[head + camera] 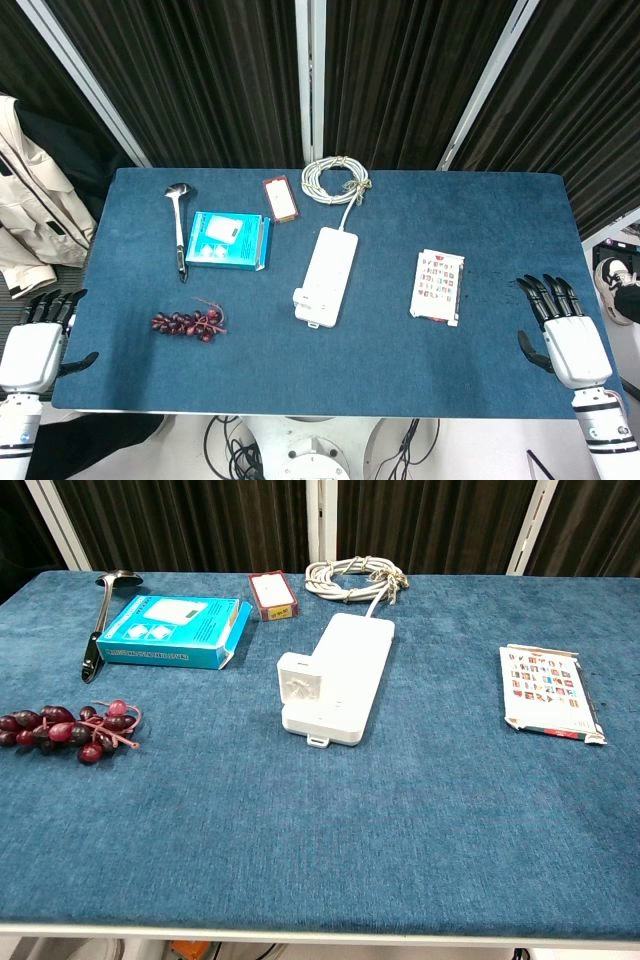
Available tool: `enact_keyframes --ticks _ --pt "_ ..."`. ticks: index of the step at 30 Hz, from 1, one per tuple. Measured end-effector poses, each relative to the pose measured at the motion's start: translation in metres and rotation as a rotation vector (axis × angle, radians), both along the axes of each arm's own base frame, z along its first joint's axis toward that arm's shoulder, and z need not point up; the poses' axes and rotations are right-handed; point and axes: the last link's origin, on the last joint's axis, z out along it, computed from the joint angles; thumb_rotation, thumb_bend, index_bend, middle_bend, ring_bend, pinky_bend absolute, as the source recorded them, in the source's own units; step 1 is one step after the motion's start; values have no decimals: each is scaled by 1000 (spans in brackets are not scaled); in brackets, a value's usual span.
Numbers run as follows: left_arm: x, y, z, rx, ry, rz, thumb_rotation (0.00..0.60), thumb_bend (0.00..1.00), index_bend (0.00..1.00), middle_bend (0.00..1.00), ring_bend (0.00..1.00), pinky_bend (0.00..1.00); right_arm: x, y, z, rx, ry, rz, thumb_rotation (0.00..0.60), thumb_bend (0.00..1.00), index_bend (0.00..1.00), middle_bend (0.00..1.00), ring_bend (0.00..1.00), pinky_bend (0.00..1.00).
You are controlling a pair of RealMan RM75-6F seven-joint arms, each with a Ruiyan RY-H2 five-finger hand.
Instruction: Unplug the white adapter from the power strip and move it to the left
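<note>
Head view shows us the blue surface point(400, 350) from above, with both hands at its near corners. Our left hand point(38, 345) rests off the left edge, fingers point(50, 303) spread and holding nothing; its wrist is cut off by the bottom of the picture. Our right hand point(565, 335) sits at the right edge, fingers point(545, 292) likewise spread and empty. Neither hand appears in the chest view.

We see the white power strip point(326, 275) lying near the middle, its coiled cable point(336, 180) at the far edge. From above, the white adapter point(303, 297) barely stands out against the strip; the chest view shows it clearly point(299, 679), plugged upright into the strip's near-left end point(340, 680).

To the left lie a blue box point(230, 240), a ladle point(180, 228) and a bunch of dark grapes point(187, 322), which the chest view cuts off at its left edge. A small red card point(281, 198) sits beyond the box, and a printed packet point(438, 286) lies to the right; we cannot read its print.
</note>
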Motion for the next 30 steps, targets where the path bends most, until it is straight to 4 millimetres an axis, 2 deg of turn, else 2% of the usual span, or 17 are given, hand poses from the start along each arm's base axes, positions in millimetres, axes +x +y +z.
enact_keyframes --ticks 9,14,21,30 --pt "2 1 -2 -6 4 -4 600 84 147 167 79 114 3 -6 -2 24 13 10 600 361 0 70 0 0" --pt "11 10 -3 -18 5 -53 600 84 147 167 79 115 11 -25 -5 85 48 52 600 361 0 70 0 0" --pt "49 41 -22 -116 -78 -228 600 84 165 167 79 118 48 -83 -29 273 136 161 600 367 0 63 0 0" --pt "122 105 -80 -368 -153 -470 600 95 167 167 79 130 123 -172 -91 523 308 281 600 383 0 63 0 0"
